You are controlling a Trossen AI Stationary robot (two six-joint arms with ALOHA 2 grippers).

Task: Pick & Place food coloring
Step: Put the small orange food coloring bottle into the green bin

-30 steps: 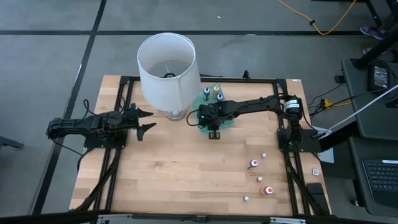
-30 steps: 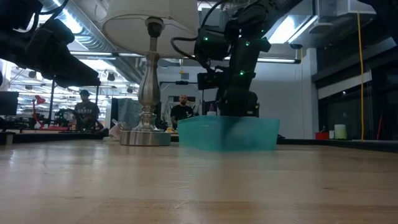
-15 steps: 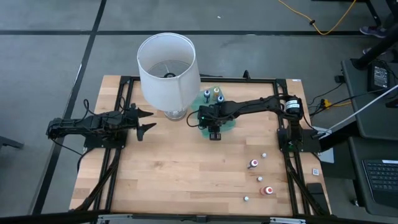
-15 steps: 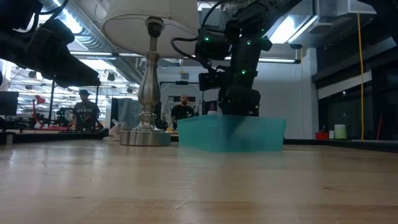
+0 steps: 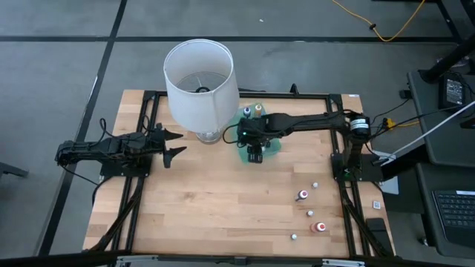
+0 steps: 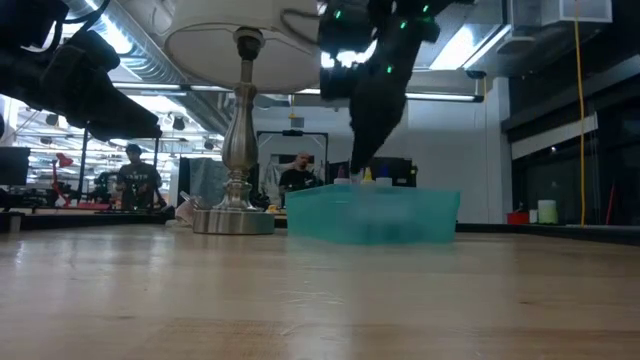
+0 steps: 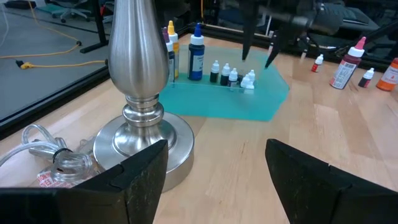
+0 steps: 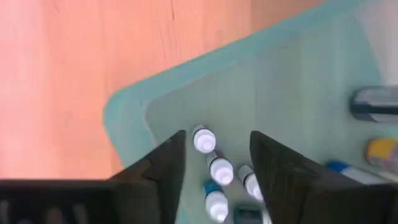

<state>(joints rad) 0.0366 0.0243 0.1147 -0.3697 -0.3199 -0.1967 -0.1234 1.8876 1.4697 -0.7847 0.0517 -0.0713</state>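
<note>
A pale wooden table [image 5: 223, 208] in an open workshop holds a lamp [image 5: 199, 81] with a big white shade and, just beside its base, a flat green tray [image 7: 249, 102]. My right gripper [image 8: 217, 162] hangs above that tray with its fingers parted and nothing between them; directly beneath stands a tight cluster of tiny white-capped food coloring bottles [image 8: 214, 168], upright on the tray, so I judge I have just set one down among them. Taller bottles [image 7: 196, 53] line the tray's far side. More small bottles [image 5: 308, 211] lie scattered on the bare wood near my right arm's base, well apart from the tray, presumably waiting to be collected. My left gripper [image 5: 169, 144] waits open beside the lamp, holding nothing.
</note>
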